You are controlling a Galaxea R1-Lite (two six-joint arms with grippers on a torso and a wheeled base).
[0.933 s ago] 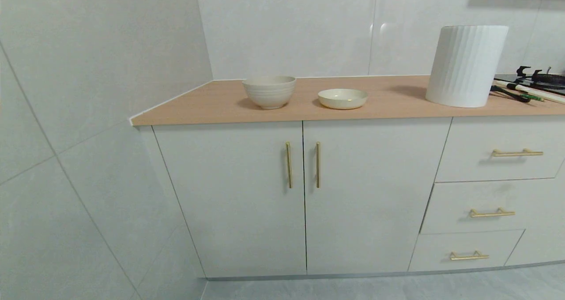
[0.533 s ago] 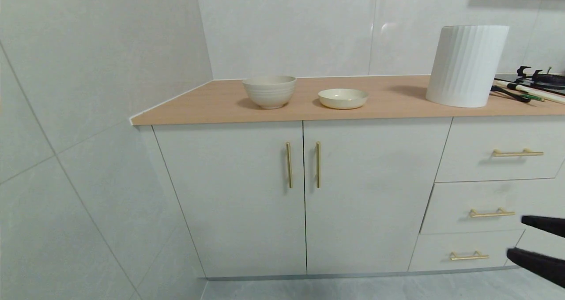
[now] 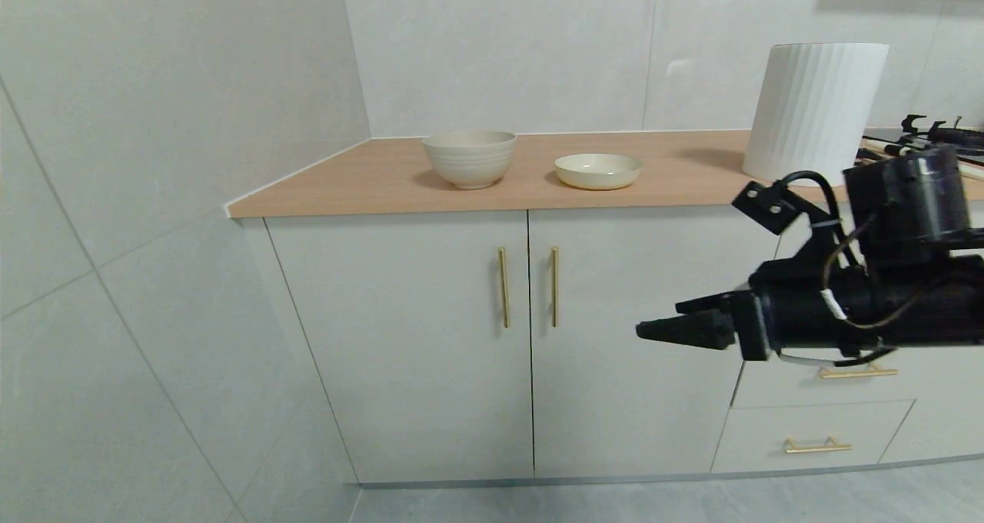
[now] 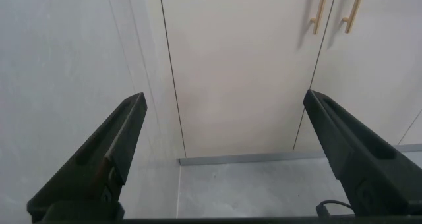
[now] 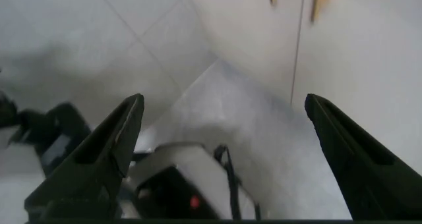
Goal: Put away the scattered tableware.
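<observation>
Up on the wood-grain counter (image 3: 692, 178) sit a ribbed bowl (image 3: 469, 158) and shallow glossy dish (image 3: 598, 171); both arms' jaws gape.

Cabinet handles (image 5: 318, 3) blurred, edge-cropped

Surface (image 3: 692, 171) has open room between bowl (image 3: 469, 158) and dish (image 3: 598, 171), more toward 3 o'clock until the tall white canister (image 3: 815, 111) (big one). Wall (image 3: 192, 108) boxes in the bowl's 9 o'clock; cabinet doors (image 3: 415, 338) shut.

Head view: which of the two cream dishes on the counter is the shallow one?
The low dish on the robot's right, nearer the tall white container; the ribbed bowl beside it is much deeper.
</observation>
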